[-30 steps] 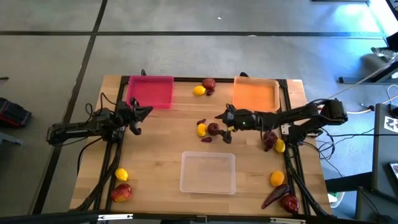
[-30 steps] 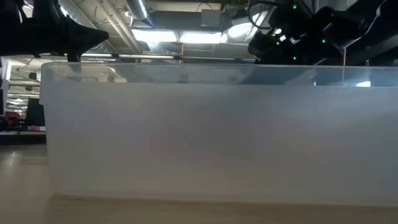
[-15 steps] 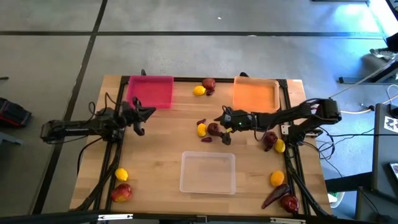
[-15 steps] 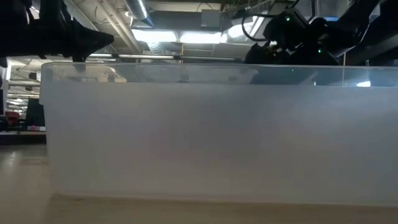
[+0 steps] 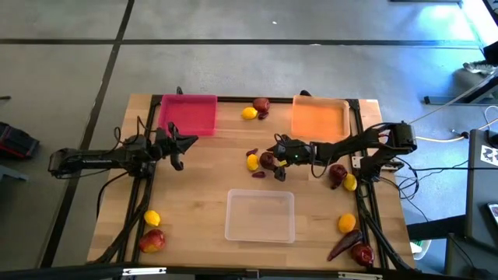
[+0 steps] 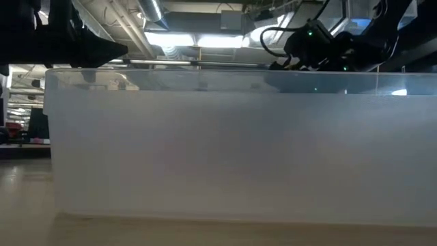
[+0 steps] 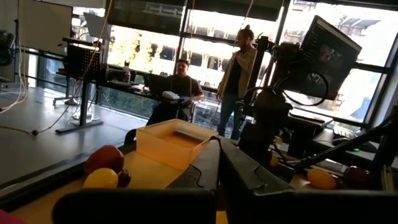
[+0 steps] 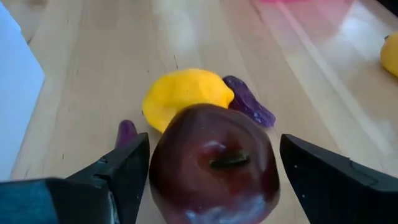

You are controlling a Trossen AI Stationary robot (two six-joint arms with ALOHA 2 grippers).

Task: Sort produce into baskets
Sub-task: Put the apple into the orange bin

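Looking down from the high view, the right gripper is reaching wide open around a dark red apple mid-table, just beside a lemon, holding nothing yet; the left gripper is hanging shut and empty near the pink basket. Low view is mostly showing the clear basket. Right wrist view is showing the apple sitting between the fingers, glossy, round, stem dimple up — probably rigid and slippery, so I'd be squeezing its widest sides.
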